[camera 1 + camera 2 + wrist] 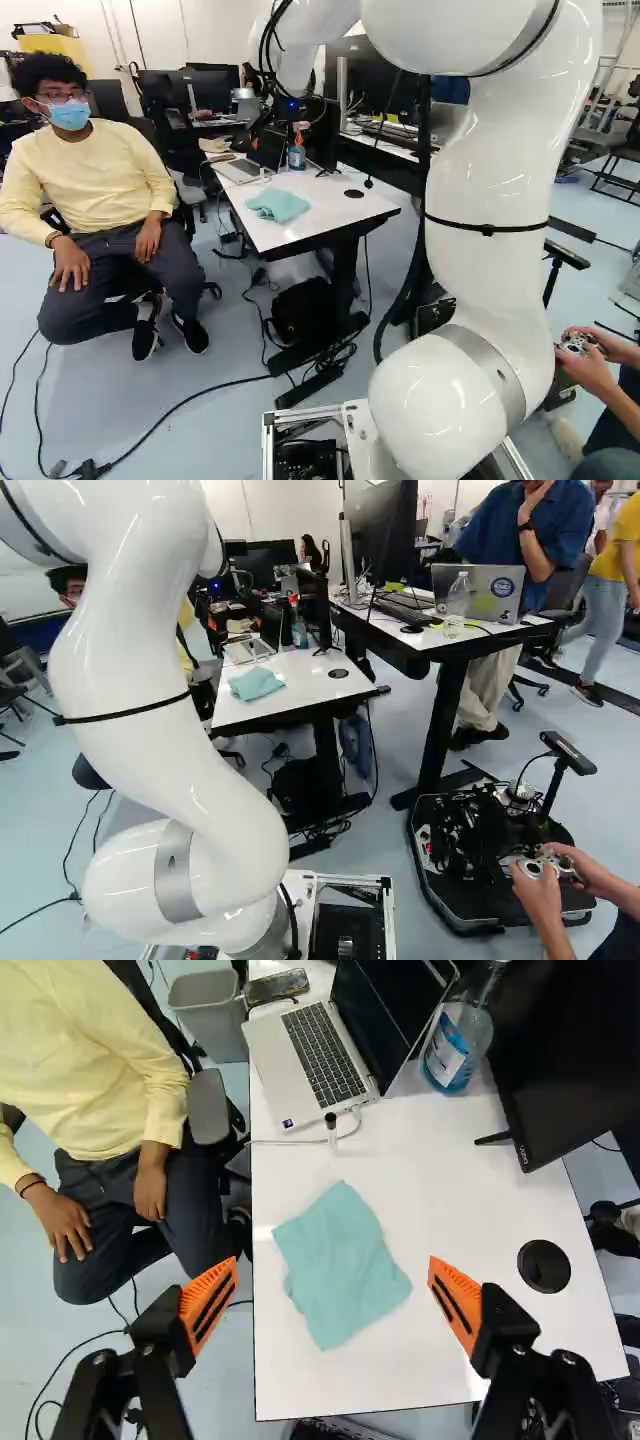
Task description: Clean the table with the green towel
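The white arm (485, 150) reaches forward over the bench (300, 1390). Its jaws stand wide, one finger to either side, gripping nothing. The green towel (345, 1265) lies loosely spread on the bench, ahead of and between them.

Risk noted: too shallow a grasp would skim the thin cloth; too deep a descent would drive the tips into the hard top. Sideways drift could bring the arm near the seated person (90, 1070), close beside the bench. A long wiping stroke outward may snag the white cable (288, 1142), topple the small upright marker (331, 1130), or strike the laptop (300, 1070) and bottle (452, 1058).

Surface: white, smooth in appearance, fitted with a round black grommet (544, 1266); a monitor (600, 1070) stands on it. Below: a black bag (300, 312) and tangled cables. Beyond, a second desk (395, 638) carries further equipment.
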{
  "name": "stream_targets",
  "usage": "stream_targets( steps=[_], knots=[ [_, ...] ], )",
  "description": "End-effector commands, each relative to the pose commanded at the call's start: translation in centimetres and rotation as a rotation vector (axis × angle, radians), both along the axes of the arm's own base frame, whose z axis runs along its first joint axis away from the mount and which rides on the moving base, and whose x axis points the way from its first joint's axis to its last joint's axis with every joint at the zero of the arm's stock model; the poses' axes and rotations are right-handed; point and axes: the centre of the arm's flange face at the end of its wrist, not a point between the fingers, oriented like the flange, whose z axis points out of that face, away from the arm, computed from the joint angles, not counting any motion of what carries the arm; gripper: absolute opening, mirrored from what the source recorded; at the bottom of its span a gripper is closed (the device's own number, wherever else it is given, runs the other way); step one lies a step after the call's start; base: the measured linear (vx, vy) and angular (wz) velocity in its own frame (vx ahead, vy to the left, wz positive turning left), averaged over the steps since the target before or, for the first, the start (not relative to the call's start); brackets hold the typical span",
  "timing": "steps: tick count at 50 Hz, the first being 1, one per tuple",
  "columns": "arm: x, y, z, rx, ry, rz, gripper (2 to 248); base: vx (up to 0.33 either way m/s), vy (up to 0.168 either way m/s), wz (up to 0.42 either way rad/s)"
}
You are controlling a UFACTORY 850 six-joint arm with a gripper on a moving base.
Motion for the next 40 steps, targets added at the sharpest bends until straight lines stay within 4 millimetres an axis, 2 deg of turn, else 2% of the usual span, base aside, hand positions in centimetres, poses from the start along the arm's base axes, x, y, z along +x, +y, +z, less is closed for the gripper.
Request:
stream_targets(
  steps=[40],
  knots=[
    [-0.16,-0.32,-0.37,0.001,-0.008,-0.005,247,0.000,0.000,0.000]
  ],
)
